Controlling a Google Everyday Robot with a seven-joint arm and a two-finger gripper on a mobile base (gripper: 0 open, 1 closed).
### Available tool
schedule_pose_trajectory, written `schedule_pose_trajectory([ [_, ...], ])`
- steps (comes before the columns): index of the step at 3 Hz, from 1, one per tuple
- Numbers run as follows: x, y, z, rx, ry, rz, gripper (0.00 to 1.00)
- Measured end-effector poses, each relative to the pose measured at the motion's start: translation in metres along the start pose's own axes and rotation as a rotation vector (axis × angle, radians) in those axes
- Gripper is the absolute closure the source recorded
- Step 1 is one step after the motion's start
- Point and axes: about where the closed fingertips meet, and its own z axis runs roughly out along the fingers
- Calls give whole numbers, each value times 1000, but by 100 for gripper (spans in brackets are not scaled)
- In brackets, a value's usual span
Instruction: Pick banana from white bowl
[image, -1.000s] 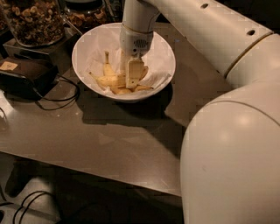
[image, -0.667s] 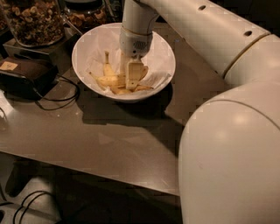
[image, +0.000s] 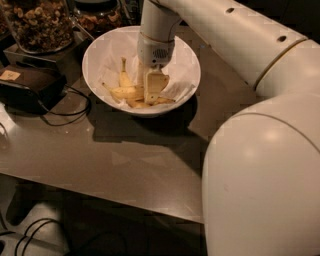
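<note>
The white bowl (image: 100, 55), lined with crumpled white paper, stands at the back of the table. Yellow bananas lie in its bottom. The plumpest banana (image: 126, 93) lies crosswise, and its right end is hidden behind my gripper. A slimmer banana (image: 123, 76) points up toward the far rim, and another (image: 141, 104) lies at the near side. My gripper (image: 153, 92) reaches straight down into the bowl and sits among the bananas, right at the plump one's right end.
Glass jars of nuts (image: 37, 22) stand behind the bowl at the left. A black box (image: 25, 87) with cables (image: 70, 112) lies left of the bowl. My white arm (image: 260, 150) fills the right side. The table's near edge (image: 125, 200) runs across the front.
</note>
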Motion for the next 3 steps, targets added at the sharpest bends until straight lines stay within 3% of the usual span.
schedule_pose_trajectory([
  [2,0,0,0,0,0,0,99],
  [3,0,0,-2,0,0,0,100],
])
